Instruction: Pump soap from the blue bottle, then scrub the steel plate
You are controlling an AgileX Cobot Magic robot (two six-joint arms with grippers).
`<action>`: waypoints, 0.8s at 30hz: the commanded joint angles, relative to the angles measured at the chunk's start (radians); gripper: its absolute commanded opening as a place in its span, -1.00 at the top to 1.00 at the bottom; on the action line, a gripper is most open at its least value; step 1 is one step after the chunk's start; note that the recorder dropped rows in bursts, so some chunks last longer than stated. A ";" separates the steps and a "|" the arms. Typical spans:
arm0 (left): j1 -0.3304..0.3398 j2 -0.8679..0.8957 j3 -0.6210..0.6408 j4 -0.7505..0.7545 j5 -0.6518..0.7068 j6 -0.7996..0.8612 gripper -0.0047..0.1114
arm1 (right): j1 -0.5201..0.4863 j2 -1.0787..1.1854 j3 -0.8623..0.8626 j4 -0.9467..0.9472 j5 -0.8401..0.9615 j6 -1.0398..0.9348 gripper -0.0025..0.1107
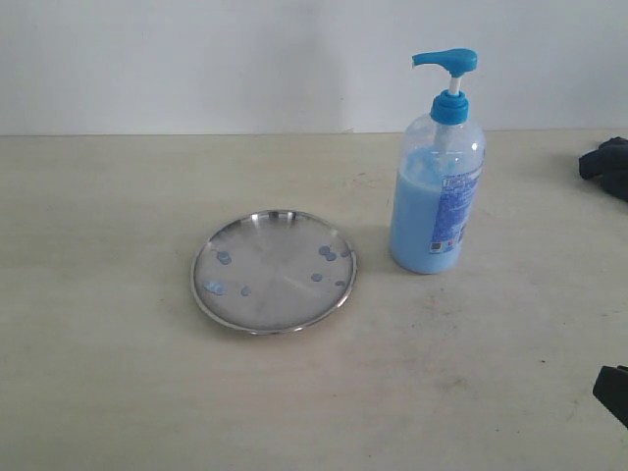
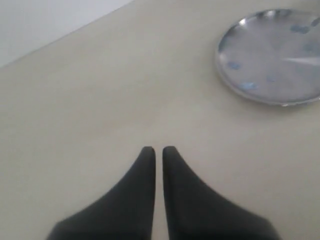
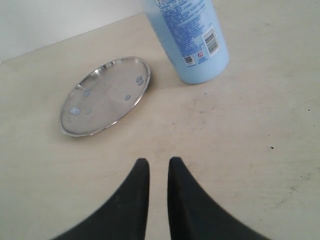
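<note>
The steel plate (image 1: 275, 270) lies flat on the table, dotted with small bluish soap drops (image 1: 325, 252). To its right the blue bottle (image 1: 437, 186) stands upright, partly filled with light blue soap (image 1: 417, 221), its pump head pointing left. My left gripper (image 2: 156, 148) hovers over bare table, fingers almost together and empty, with the plate (image 2: 272, 55) some way ahead of it. My right gripper (image 3: 156, 160) is also empty with only a narrow gap. It is well short of the bottle (image 3: 192, 35) and plate (image 3: 105, 97).
The beige table (image 1: 118, 373) meets a white wall behind. Two dark shapes poke in at the exterior view's right edge, one at the back (image 1: 608, 167) and one near the front (image 1: 613, 392).
</note>
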 commanded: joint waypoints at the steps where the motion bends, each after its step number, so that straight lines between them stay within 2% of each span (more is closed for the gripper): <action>1: 0.029 -0.107 0.171 0.225 -0.068 -0.314 0.84 | 0.000 0.004 0.000 -0.008 0.004 -0.011 0.91; 4: 0.050 -0.241 0.299 0.311 -0.161 -0.459 0.84 | 0.000 0.004 0.000 -0.008 0.004 -0.011 0.91; 8: 0.206 -0.469 0.448 0.307 -0.273 -0.449 0.84 | 0.002 0.004 0.000 -0.008 -0.001 -0.011 0.91; 11: 0.320 -0.614 0.534 0.304 -0.299 -0.446 0.84 | 0.002 0.004 0.000 -0.008 -0.001 -0.011 0.91; 14: 0.396 -0.710 0.599 0.304 -0.340 -0.437 0.84 | 0.002 0.004 0.000 -0.008 0.002 -0.011 0.91; 17: 0.402 -0.710 0.647 0.286 -0.400 -0.437 0.84 | 0.002 0.002 0.000 -0.008 0.002 -0.011 0.91; 21: 0.351 -0.710 0.673 0.268 -0.488 -0.437 0.84 | 0.002 0.001 0.000 -0.008 -0.001 -0.011 0.91; 24: 0.323 -0.710 0.673 0.228 -0.438 -0.377 0.84 | 0.002 0.001 0.000 -0.008 -0.001 -0.011 0.91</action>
